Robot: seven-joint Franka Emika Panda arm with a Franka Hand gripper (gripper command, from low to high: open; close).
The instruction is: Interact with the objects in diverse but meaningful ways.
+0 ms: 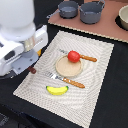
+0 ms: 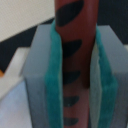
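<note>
Sausage clamped in hand; one banana, one tomato.

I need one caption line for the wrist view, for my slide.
Wrist view: the gripper shut on a dark brown sausage with black marks, held between its teal pads.

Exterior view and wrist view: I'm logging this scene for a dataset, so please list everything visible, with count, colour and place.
Placemat: one, pale woven, on the dark table.
Plate: one, tan, mid-mat.
Tomato: one, red, on the plate's rim.
Banana: one, yellow, mat's near edge.
Fork: one, orange-handled, beside the plate.
Knife: one, orange-handled, beyond the tomato.
Pots: two, grey, on the brown board behind.
Bowl: one, pale, at the exterior view's right edge.
Sausage: one, dark reddish-brown, between the gripper pads.
Gripper: one, grey with teal pads, shut on the sausage.
</note>
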